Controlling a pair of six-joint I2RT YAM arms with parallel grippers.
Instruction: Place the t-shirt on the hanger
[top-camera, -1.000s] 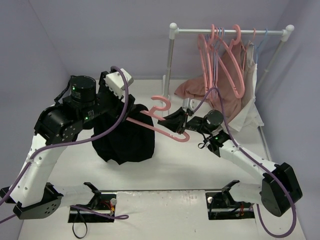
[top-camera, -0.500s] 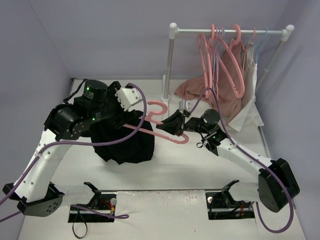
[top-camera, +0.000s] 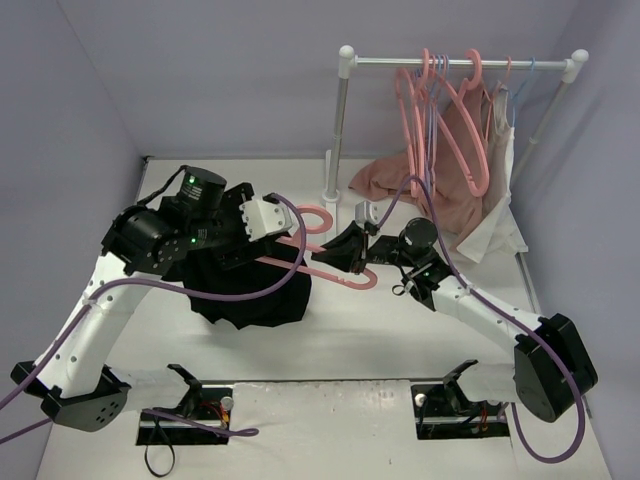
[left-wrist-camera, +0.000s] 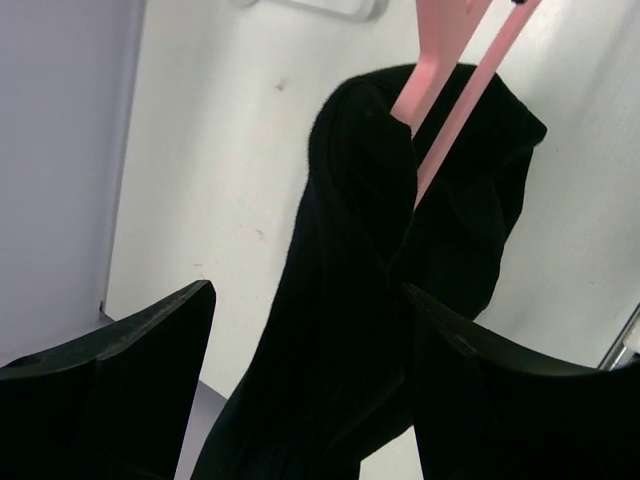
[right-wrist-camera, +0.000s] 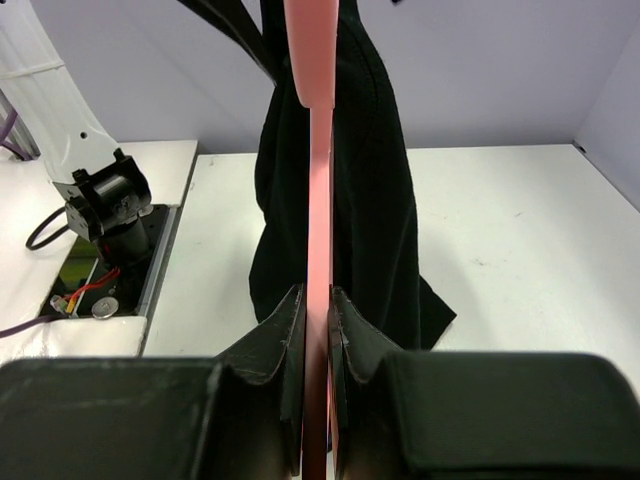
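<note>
The right tool (right-wrist-camera: 318, 308) clamps the right end of the hanger (right-wrist-camera: 318, 150), whose long axis runs left into the t-shirt (top-camera: 255, 295) draped off its left arm onto the counter (top-camera: 400, 340), nearest the released, empty left tool (left-wrist-camera: 305, 295).

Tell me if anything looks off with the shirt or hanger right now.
Yes. The black t-shirt hangs bunched from one end of the pink hanger, which the right hand grips, rather than spread across both arms.
</note>
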